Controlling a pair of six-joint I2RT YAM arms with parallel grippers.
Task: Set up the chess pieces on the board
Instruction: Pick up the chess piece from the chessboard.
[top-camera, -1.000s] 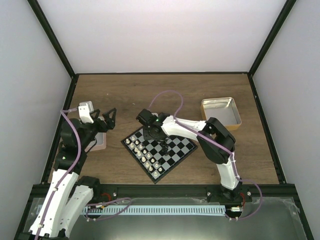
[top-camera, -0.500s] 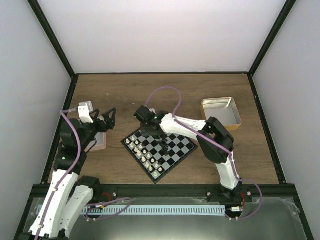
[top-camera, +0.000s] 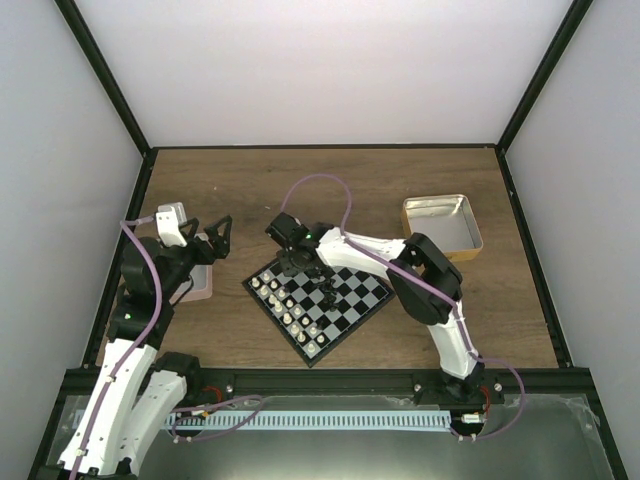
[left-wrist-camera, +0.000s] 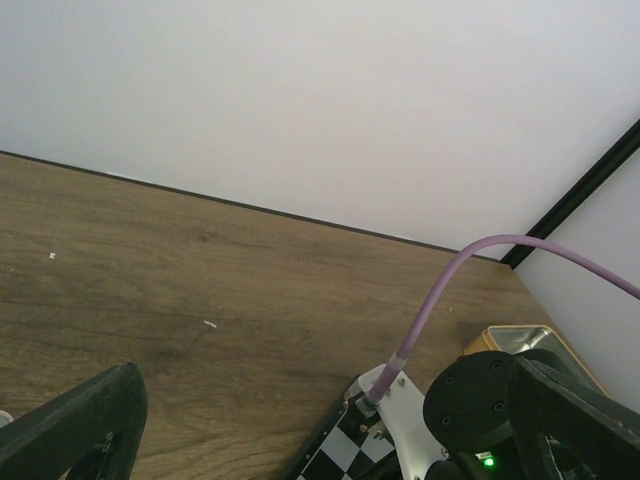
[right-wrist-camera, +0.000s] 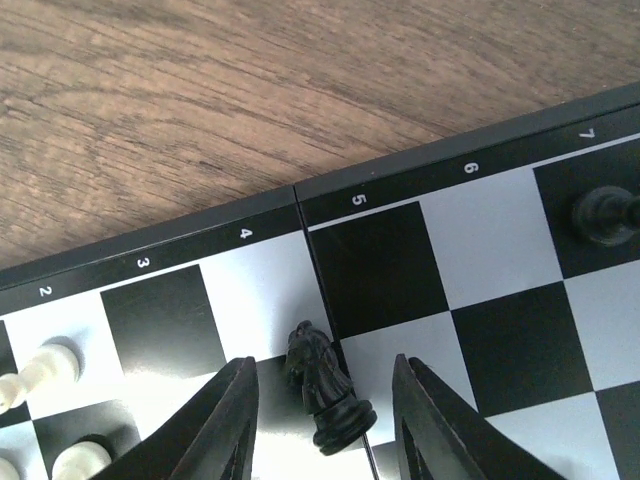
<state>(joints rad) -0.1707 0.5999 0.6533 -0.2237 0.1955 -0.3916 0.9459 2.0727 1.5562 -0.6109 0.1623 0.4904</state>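
The board (top-camera: 352, 312) lies turned like a diamond in the middle of the table. White pieces (top-camera: 285, 305) stand in rows along its near-left side, and a few black pieces (top-camera: 330, 287) stand near its centre. My right gripper (top-camera: 293, 262) is low over the board's far-left part. In the right wrist view its fingers (right-wrist-camera: 225, 420) are open on either side of a black knight (right-wrist-camera: 325, 385) without touching it. The knight is tilted on the board (right-wrist-camera: 380, 265) near files 4 and 5. My left gripper (top-camera: 218, 238) is open and empty, held above the table to the left.
A tan-rimmed metal tray (top-camera: 442, 226) sits at the back right. A pink-rimmed tray (top-camera: 200, 283) sits under the left arm. White pawns (right-wrist-camera: 40, 370) and a black pawn (right-wrist-camera: 600, 215) stand close to the right gripper. The right arm's purple cable (left-wrist-camera: 450, 300) arches over the board.
My right gripper has shifted slightly towards the board's far-left edge. The left arm has not moved.
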